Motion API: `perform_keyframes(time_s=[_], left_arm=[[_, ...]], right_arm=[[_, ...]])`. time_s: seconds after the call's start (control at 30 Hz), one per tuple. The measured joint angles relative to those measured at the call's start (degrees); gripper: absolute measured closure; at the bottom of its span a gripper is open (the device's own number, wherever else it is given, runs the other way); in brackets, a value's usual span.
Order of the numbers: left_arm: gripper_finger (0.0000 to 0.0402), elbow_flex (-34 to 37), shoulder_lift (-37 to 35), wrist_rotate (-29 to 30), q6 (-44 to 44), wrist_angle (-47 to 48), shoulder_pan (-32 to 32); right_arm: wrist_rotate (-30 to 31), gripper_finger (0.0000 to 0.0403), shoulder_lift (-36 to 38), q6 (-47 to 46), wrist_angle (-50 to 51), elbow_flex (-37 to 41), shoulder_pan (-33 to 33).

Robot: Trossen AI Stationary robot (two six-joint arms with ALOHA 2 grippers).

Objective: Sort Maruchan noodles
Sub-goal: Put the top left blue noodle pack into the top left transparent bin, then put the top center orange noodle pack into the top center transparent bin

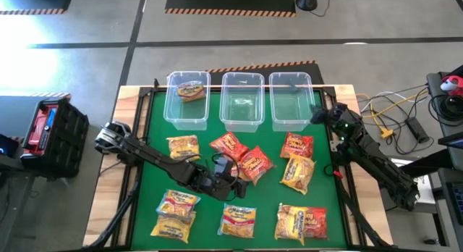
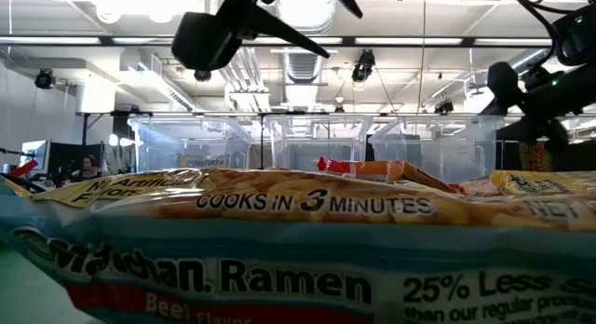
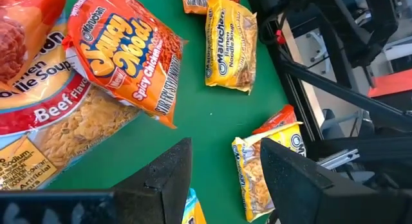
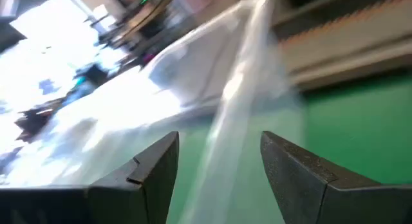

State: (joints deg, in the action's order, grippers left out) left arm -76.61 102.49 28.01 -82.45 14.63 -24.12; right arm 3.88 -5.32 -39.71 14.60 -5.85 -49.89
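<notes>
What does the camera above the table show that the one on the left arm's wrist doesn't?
Only the high view shows the three clear bins, one packet already lying in the leftmost, and the right gripper open beside the rightmost bin.

Only the left wrist view shows print close up: an orange Spicy Chicken packet lying partly over a Beef one, with the left gripper's open fingers empty.

Both show noodle packets scattered on the green mat.
</notes>
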Motion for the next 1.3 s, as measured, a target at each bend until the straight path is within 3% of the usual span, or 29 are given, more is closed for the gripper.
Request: perform_keyframes(time_s=[0.33, 0.5, 0.63, 0.83, 1.07, 1.13, 1.3], left_arm=[[0.0235, 0.8, -0.1, 0.3, -0.6, 0.3, -0.5], [0.0235, 1.9, -0.1, -0.4, -0.6, 0.6, -0.5], [0.0235, 2.2, -0.1, -0.5, -0.6, 1.2, -0.5], [0.0235, 2.2, -0.2, -0.5, -0.6, 1.9, -0.4], [0.0235, 2.2, -0.2, -0.5, -0.6, 3.4, 0.0], [0.0235, 2.2, -0.2, -0.4, -0.6, 4.0, 0.1], [0.0235, 2.2, -0.2, -0.5, -0.6, 6.1, 0.3]], right_arm=[[-20.7, 0.0195, 0.0, -14.4, 0.1, -0.1, 0.0], [-25.2, 0.0195, 0.6, -16.8, 0.2, -0.1, 0.3], [-24.7, 0.0195, 0.9, -17.5, 0.1, -0.1, 0.5], [-18.5, 0.0195, 0.8, -17.2, -0.7, -0.2, 0.5], [-17.1, 0.0195, 0.8, -17.8, -14.0, -1.4, 0.5], [-15.5, 0.0195, 0.8, -16.2, -11.7, -4.0, 0.5], [-8.5, 0.0195, 0.8, -8.0, 4.7, -13.8, 0.5]])
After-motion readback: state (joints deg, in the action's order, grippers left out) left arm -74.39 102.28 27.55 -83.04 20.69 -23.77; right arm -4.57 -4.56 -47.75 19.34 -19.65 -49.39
